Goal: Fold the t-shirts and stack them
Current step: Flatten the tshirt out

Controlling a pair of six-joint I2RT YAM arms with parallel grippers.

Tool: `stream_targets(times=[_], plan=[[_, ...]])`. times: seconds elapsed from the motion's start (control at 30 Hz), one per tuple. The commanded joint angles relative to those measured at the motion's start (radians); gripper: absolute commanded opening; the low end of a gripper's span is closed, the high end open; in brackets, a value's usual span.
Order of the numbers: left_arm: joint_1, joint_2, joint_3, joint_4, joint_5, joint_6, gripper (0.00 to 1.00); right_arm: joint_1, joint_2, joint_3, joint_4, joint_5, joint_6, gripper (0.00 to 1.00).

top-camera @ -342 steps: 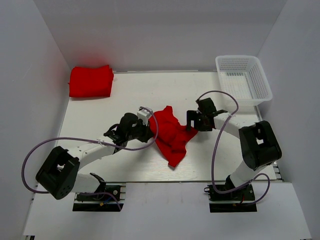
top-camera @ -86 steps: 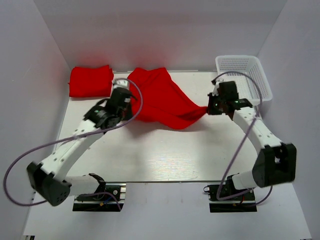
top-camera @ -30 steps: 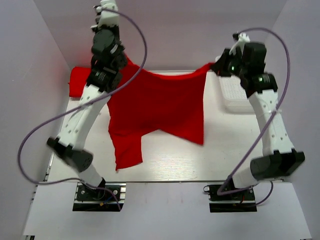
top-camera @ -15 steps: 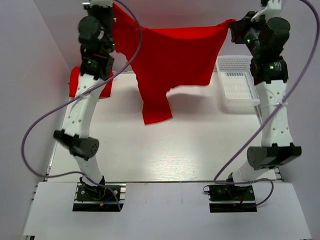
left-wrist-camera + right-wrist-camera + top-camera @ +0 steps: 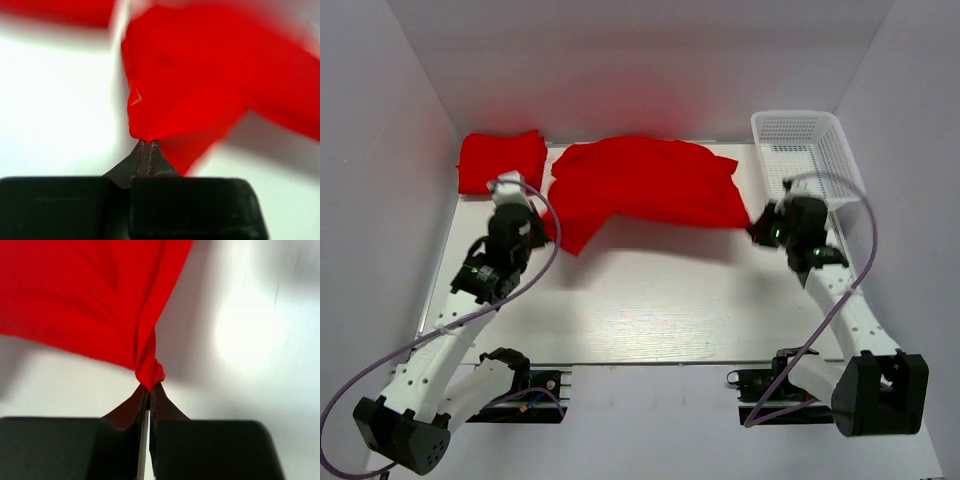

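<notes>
We find left gripper (image 5: pixel 148 146) and right gripper (image 5: pixel 148 390) clamped on opposite ends of red t-shirt (image 5: pixel 645 185), judged soft, light, best held there

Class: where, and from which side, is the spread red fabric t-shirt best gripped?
Probably at its two near end corners, one per gripper, coming low from the near side. The spread red fabric t-shirt is limp and wide, so only thin edges fit the jaws; the left gripper and right gripper each pinch a bunched corner there.
</notes>
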Motion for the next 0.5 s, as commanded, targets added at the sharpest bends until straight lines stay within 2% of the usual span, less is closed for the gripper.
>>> stream_targets(times=[0.0, 0.07, 0.1, 0.13, 0.17, 0.2, 0.23, 0.33, 0.47], plan=[[-0.011, -0.038, -0.147, -0.361, 0.249, -0.339, 0.00, -0.004, -0.115, -0.198, -0.011, -0.027, 0.123, 0.03], [-0.011, -0.067, -0.213, -0.493, 0.294, -0.386, 0.00, -0.004, -0.165, -0.251, -0.113, -0.008, 0.125, 0.13], [-0.011, -0.076, -0.271, -0.516, 0.343, -0.407, 0.00, -0.004, -0.173, -0.275, -0.135, -0.004, 0.137, 0.28], [-0.011, -0.076, -0.291, -0.536, 0.367, -0.422, 0.08, -0.004, -0.188, -0.297, -0.157, 0.002, 0.136, 0.35], [-0.011, -0.076, -0.292, -0.559, 0.427, -0.436, 0.26, -0.004, -0.191, -0.308, -0.221, 0.015, 0.134, 0.41], [-0.011, -0.076, -0.281, -0.559, 0.462, -0.436, 0.47, -0.004, -0.192, -0.314, -0.239, 0.012, 0.134, 0.60], [-0.011, -0.076, -0.266, -0.576, 0.487, -0.421, 0.99, -0.004, -0.185, -0.313, -0.273, 0.018, 0.121, 0.90], [-0.011, -0.053, -0.174, -0.637, 0.443, -0.411, 1.00, -0.004, -0.175, -0.262, -0.347, 0.056, 0.105, 0.90], [-0.011, 0.011, -0.060, -0.621, 0.320, -0.347, 1.00, -0.003, -0.149, -0.146, -0.373, 0.110, 0.024, 0.90]])
